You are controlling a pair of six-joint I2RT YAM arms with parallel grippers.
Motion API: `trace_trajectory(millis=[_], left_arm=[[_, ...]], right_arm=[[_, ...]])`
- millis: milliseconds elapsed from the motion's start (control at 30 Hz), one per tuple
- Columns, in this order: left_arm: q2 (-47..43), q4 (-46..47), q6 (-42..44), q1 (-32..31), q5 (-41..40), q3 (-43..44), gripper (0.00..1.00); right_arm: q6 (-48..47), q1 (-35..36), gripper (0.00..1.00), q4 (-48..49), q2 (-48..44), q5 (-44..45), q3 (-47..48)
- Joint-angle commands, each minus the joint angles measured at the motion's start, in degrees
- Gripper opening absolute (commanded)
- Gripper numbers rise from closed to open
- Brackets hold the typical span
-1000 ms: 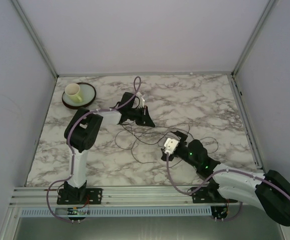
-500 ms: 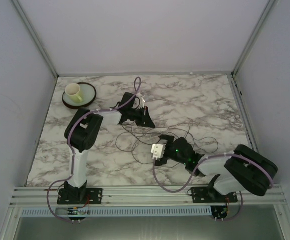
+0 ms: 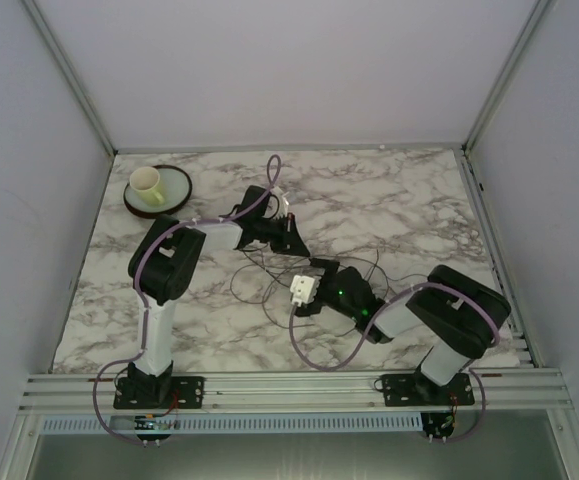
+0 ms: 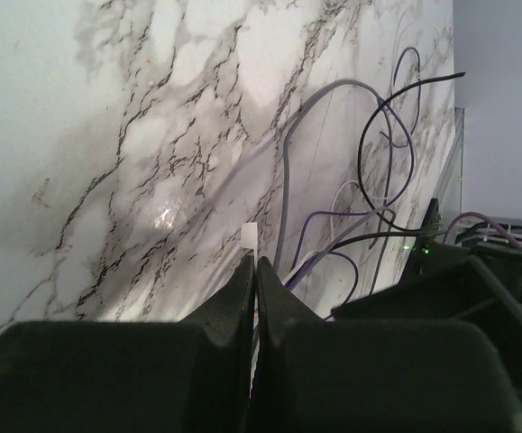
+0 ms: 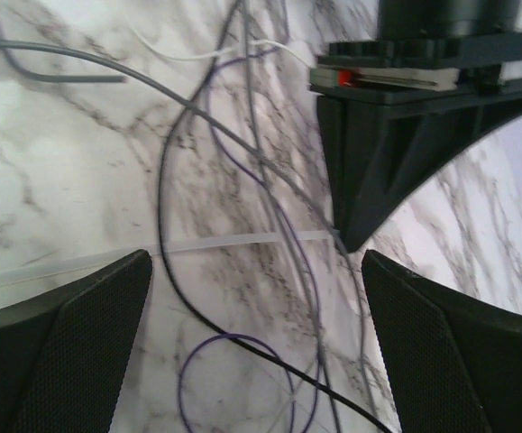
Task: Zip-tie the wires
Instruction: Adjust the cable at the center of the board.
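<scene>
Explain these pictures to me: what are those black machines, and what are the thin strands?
They are robot arms, a left arm and a right arm, bolted at the near edge of a marble table. One picture looks down from above; the other two come from cameras on each wrist. Thin dark wires lie in loose loops mid-table. A cup sits on a plate in the far left corner. The left claw is shut on a white zip tie; the right claw is open over the wires, holding nothing.
</scene>
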Motion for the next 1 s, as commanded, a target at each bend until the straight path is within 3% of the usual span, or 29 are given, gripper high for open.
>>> trace_trajectory(millis=[0, 433, 733, 967], left_arm=[[-1.7, 0.2, -0.8, -0.3, 0.8, -1.7, 0.0], [-2.8, 5.7, -4.5, -0.6, 0.6, -6.6, 0.0], [-3.0, 2.2, -4.1, -0.6, 0.3, -4.2, 0.0], [-2.6, -1.1, -3.4, -0.6, 0.4, -2.1, 0.0]], right_arm=[[-0.9, -2.2, 0.99, 4.8, 2.3, 3.4, 2.5], [-1.7, -6.4, 0.99, 5.3, 4.7, 6.2, 7.0], [-2.5, -6.5, 0.99, -2.8, -7.1, -4.2, 0.3], [-6.4, -6.4, 0.98, -6.7, -10.4, -5.7, -2.9]])
